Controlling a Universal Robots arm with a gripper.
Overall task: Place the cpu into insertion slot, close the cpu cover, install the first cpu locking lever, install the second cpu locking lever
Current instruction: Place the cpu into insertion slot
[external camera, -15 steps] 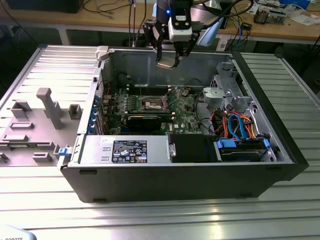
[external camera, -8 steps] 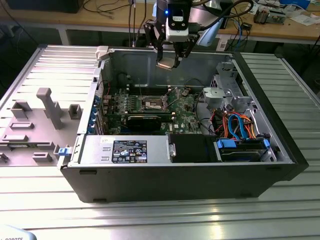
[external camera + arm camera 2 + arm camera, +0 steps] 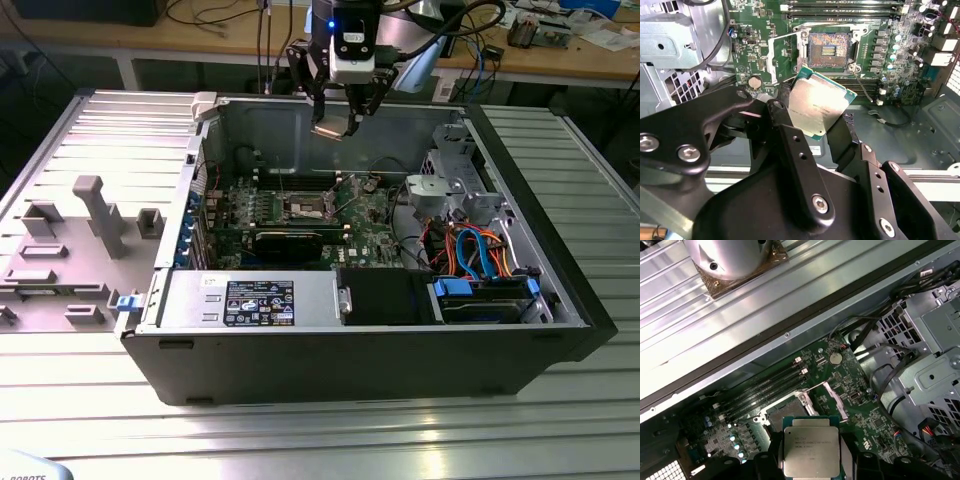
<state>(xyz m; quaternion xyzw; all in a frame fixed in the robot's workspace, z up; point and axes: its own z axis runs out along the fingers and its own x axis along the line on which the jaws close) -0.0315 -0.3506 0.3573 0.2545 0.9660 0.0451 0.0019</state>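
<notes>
- Gripper (image 3: 335, 118) hangs above the open computer case (image 3: 350, 370), near its back wall, its black fingers (image 3: 790, 145) closed partway onto the cpu (image 3: 330, 131) and pinching it by two opposite edges.
- In both wrist views the cpu (image 3: 820, 107) is a flat square chip with a dull, brushed-silver top and a thin green rim; its print is too small to make out.
- The chip's underside is hidden in both wrist views, and the exterior view gives only a pale tan sliver of it.
- The insertion slot (image 3: 829, 48) is uncovered: a square socket with a dark, finely grained pin field and a bright metal rim, set in the green circuit board (image 3: 370, 235) well below the chip.
- In the first wrist view the held cpu (image 3: 811, 452) covers the slot's near part (image 3: 782, 412).
- The cpu cover (image 3: 836, 400), a thin silver frame, stands swung up beside the socket.
- A round silver coin battery (image 3: 755, 81) sits on the board nearby.
- The locking levers are hard to tell from the other bright metal around the socket.
</notes>
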